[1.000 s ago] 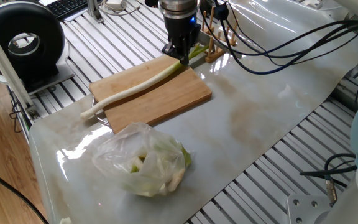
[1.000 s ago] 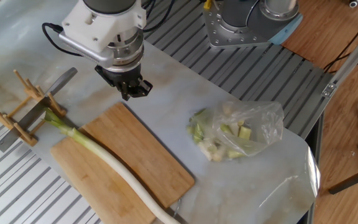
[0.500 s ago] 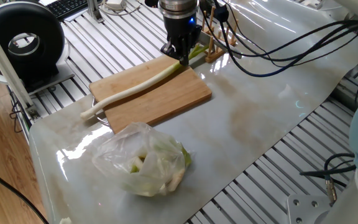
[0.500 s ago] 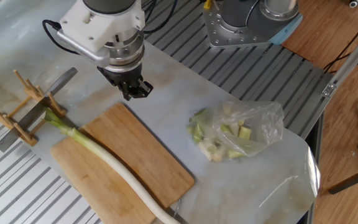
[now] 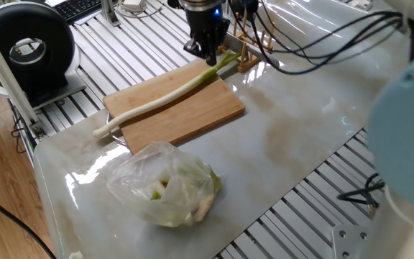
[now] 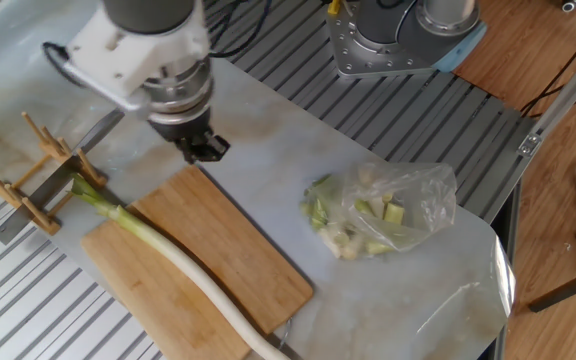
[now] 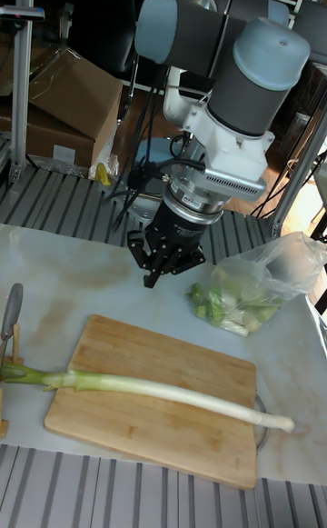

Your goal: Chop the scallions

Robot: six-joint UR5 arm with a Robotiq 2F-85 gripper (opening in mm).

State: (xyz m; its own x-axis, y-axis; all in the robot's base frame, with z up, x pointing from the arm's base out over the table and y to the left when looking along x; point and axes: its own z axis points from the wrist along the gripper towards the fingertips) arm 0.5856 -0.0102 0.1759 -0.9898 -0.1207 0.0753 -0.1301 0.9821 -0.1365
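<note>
— One arm, is it? What is the biggest thing?
— One pale marbled worktop [image 5: 300,129] carries everything. Next in size is the grey arm [image 7: 263,74], which reaches down over it.
— And the landmark?
— Take the wooden board [image 5: 185,115]. It lies flat on the worktop, and everything else sits around it.
— What comes after the board?
— A clear plastic bag [image 6: 388,215] of pale green vegetable pieces. It rests on the worktop beside one long edge of the board, apart from it.
— Where are the scallions?
— The scallions [image 7: 163,389] are one whole uncut stalk lying lengthwise on the board. Its white end juts past one short end of the board. Its green tip runs off the other short end.
— What is at that green end?
— A small wooden rack [image 6: 28,190] stands just off the board there, and the green tip reaches it. A knife [image 6: 98,130] sits in the rack, its grey blade running alongside the board's short end.
— And the gripper?
— The gripper [image 7: 163,269] hangs above the worktop just off the board's long edge, nearer the green end. It points downward, clear of the stalk.
— Do the fingers [image 6: 213,147] hold anything?
— Nothing is between them. How far apart they stand I cannot tell; they show only as a dark cluster in every view.
</note>
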